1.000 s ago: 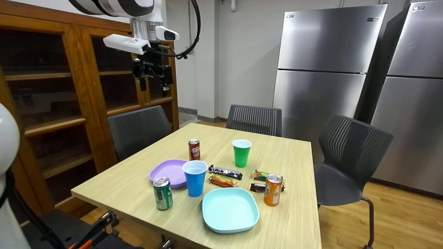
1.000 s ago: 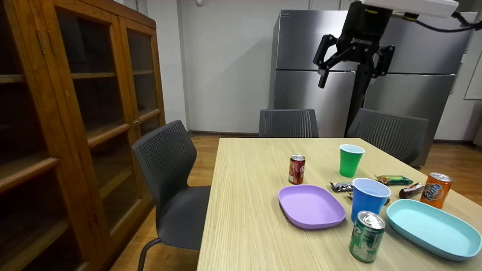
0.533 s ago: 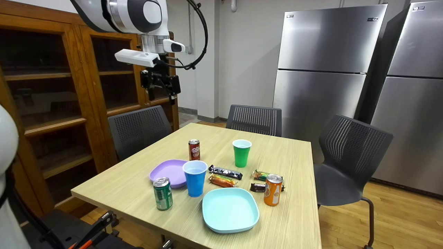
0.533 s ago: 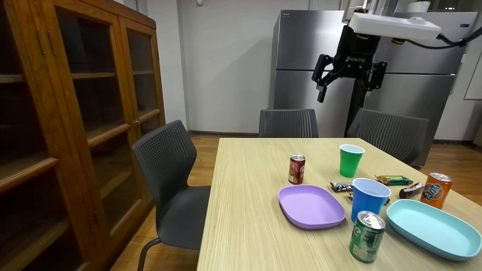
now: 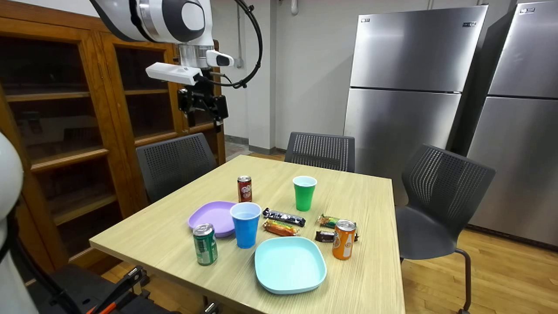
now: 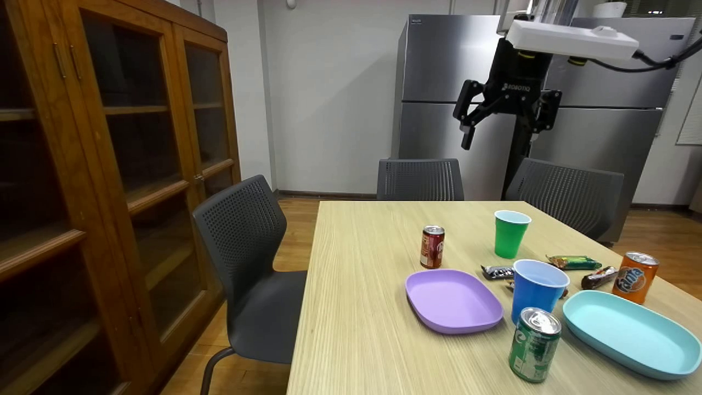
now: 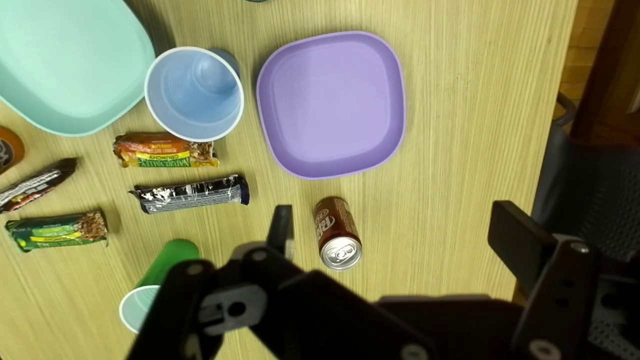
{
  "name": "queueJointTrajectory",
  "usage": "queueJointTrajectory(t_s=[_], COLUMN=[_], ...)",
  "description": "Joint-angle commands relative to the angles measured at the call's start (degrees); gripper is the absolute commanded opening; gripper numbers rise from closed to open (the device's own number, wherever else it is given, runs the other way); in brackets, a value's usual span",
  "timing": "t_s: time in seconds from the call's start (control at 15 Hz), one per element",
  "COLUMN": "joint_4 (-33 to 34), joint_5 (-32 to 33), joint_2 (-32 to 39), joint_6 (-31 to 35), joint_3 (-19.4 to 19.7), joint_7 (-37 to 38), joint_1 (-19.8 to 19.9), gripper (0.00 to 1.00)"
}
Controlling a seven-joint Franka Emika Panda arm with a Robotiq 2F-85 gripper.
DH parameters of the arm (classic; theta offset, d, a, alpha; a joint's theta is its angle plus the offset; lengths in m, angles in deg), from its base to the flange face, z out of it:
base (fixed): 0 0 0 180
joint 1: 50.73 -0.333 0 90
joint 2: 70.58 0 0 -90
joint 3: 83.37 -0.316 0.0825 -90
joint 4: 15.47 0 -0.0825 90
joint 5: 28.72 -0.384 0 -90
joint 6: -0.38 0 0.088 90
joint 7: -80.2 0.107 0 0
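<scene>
We see the ROBOTIQ gripper (image 7: 400,232) spread wide, empty; below, a Dr Pepper can (image 7: 335,225), Fanta can (image 6: 635,278) and Crunchy bar (image 7: 162,150).

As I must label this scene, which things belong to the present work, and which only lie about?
Present work, by nearness:
open gripper, empty
Dr Pepper can, apparently nearest

Lying about:
purple plate
turquoise plate
blue cup
green cup
Fanta can
green soda can
four wrapped bars
</scene>
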Motion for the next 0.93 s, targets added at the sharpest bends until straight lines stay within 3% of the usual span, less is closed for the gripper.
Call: queueJointTrajectory(t_s=[0.0,0.87], joint_4=[0.2,5.5], joint_5=[2.1,9.4], joint_2=[1.5,14.9], joint_6=[2.4,11.3], joint_3=[-0.8,0.0], joint_7=[2.8,12.1], joint_1=[1.0,-0.1], gripper=[1.00,1.00])
